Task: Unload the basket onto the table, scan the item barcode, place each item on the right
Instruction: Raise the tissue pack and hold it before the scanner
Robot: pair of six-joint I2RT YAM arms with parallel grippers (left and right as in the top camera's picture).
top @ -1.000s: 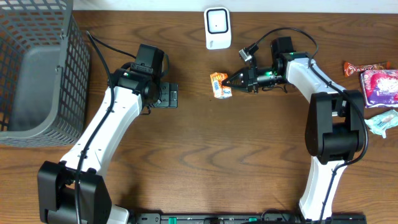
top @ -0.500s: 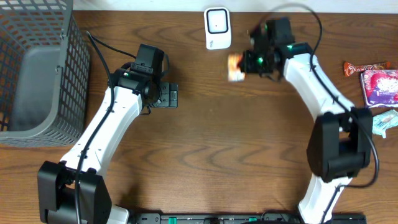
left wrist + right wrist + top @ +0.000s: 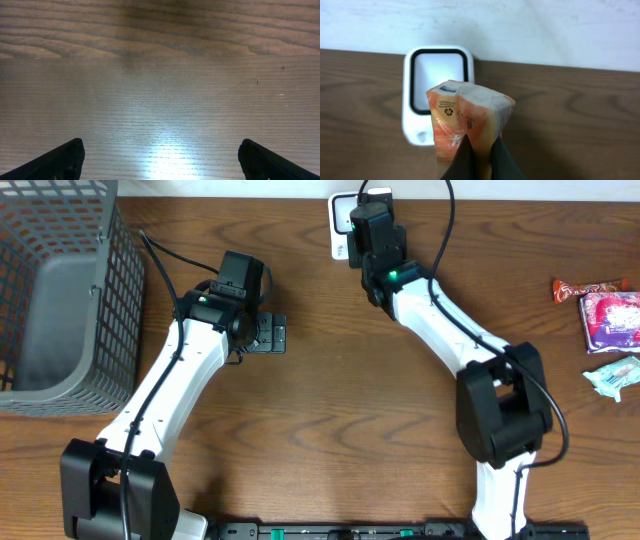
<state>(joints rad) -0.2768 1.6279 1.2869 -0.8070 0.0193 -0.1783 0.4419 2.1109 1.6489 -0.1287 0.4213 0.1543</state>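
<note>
**Packet held up at the scanner**

The right gripper is clamped tight on a small orange packet. It pinches the lower crimped edge, so the pouch stands up out of the fingers. In the wrist view the packet hangs just in front of the white scanner, covering the 5 o'clock corner of its window. From overhead the arm hides the packet, at the table's 12 o'clock edge. Whether packet and scanner touch cannot be told.

The left gripper is spread wide and holds nothing. It is over bare table, at about 10 o'clock from centre.

The packet looks light, soft and crinkly, a thin wrap likely to buckle or slip under a hard squeeze. The flat seam is the sound place to hold, since it leaves the printed faces free. No barcode shows on the side facing the wrist camera. Presenting it probably calls for a wrist turn toward the window.
</note>
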